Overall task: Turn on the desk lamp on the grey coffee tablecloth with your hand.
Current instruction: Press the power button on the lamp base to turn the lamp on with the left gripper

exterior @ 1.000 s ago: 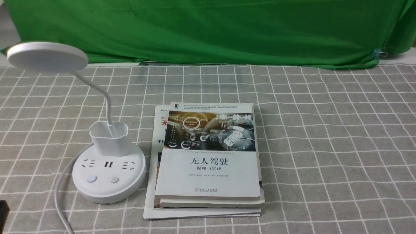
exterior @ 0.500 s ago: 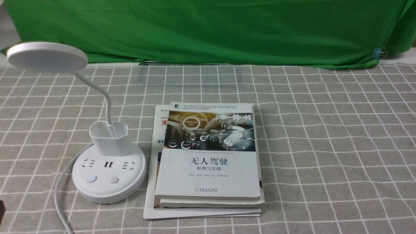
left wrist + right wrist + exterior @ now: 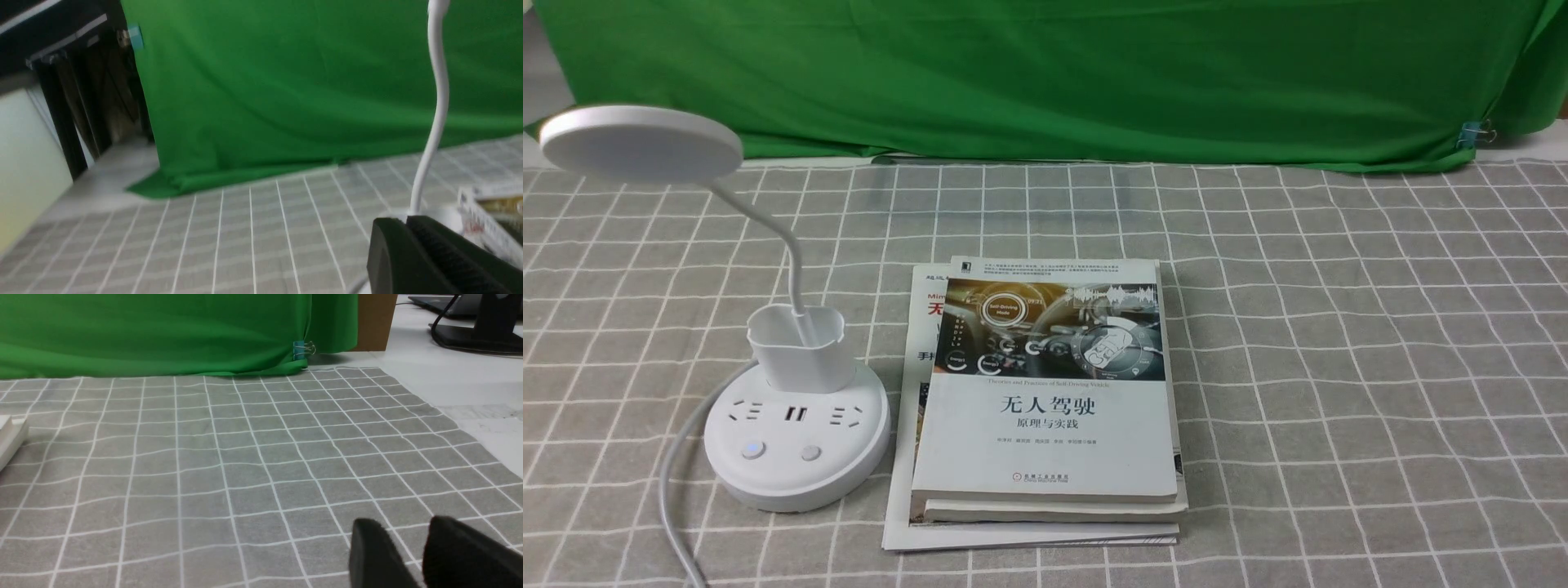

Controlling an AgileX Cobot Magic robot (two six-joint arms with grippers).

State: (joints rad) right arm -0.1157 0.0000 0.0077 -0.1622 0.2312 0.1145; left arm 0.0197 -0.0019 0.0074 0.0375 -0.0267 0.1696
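The white desk lamp stands at the front left of the grey coffee tablecloth, its disc head raised on the bent neck. The left of its two buttons has a blue tint. No gripper shows in the front view. In the blurred left wrist view my left gripper is shut and empty, close to the lamp's neck and hiding the cup and base. In the right wrist view my right gripper is open and empty, low over bare cloth.
A stack of books lies just right of the lamp base. The lamp's white cord runs off the front edge. A plain green cloth hangs along the back, held by a clip. The books' corner shows in the right wrist view.
A dark part of my left arm at the front view's lower left edge has slid out of the frame. The lamp and books have not moved.
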